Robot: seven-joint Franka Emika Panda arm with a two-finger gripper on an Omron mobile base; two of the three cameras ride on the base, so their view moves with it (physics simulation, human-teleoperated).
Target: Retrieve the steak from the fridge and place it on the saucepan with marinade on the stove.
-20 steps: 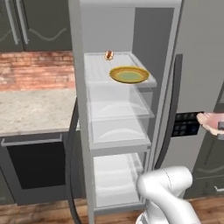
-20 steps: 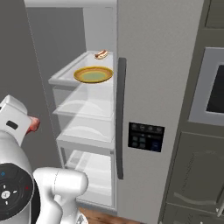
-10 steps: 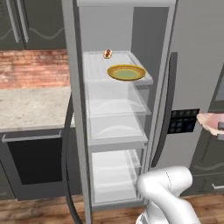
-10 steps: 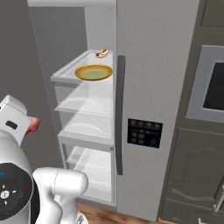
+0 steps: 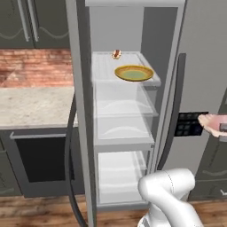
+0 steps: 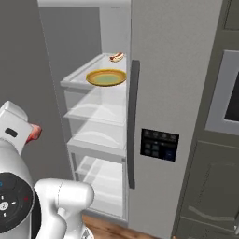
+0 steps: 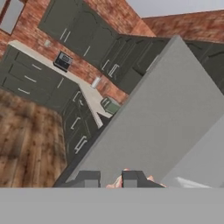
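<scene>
Steak out of the fridge, carried clear of it; stove and saucepan yet to be reached.

At the left, a pale speckled counter [image 5: 33, 105] runs under a red brick wall [image 5: 37, 66] and dark cabinets. The fridge [image 5: 133, 133] stands open, smooth grey steel with clear glass shelves; the top shelf carries a round yellow-olive plate [image 5: 134, 73] and, behind it, a tiny red-and-white item [image 5: 116, 54]. Right of the fridge's dark dispenser panel [image 5: 188, 124], the steak [image 5: 213, 124], a flat pale pink slab, sits held off the shelves; the hand view shows the gripper [image 7: 111, 179] clamped on it, pink flesh between the dark fingertips. By my judgement retrieval is done; carrying and placing remain.
</scene>
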